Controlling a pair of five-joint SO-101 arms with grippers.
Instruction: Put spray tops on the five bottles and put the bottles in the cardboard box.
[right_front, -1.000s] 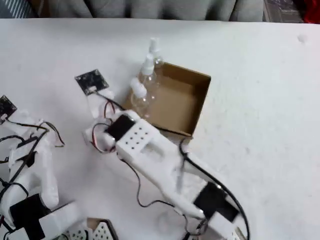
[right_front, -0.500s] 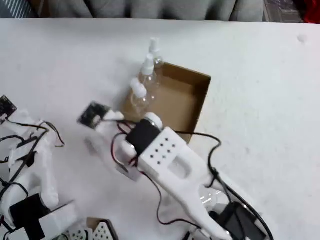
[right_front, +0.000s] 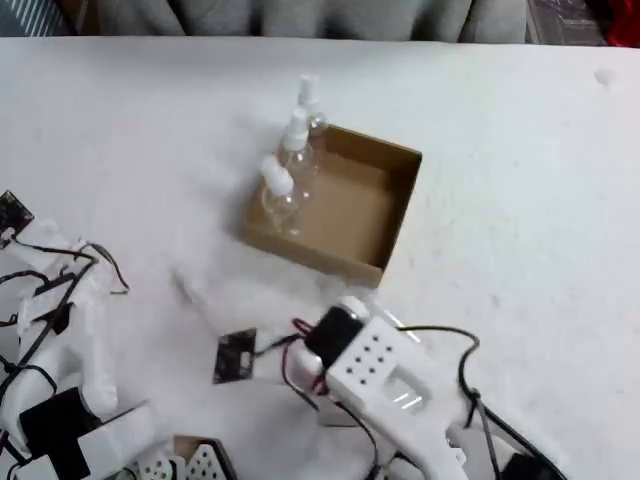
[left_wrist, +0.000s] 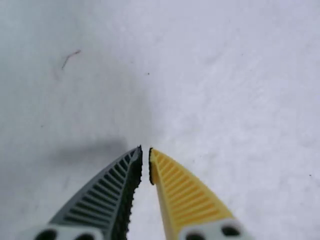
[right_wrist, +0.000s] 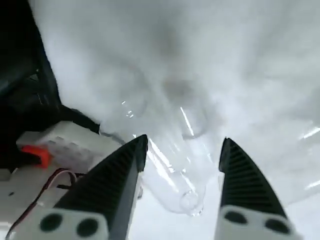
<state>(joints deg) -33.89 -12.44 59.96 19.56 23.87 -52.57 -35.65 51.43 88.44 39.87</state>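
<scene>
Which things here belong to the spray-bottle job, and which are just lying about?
Job:
- cardboard box
- three bottles with spray tops, standing along one side of the box
- clear bottle lying between the open fingers of the right gripper

Lying about:
- left gripper, fingers shut over bare table
- dark fleck on the table

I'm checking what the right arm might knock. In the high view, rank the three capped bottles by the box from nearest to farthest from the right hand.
From the right hand, which is open:
1. front bottle, toward the near corner of the box.
2. middle bottle, along the same box wall.
3. back bottle, by the box's far corner.
</scene>
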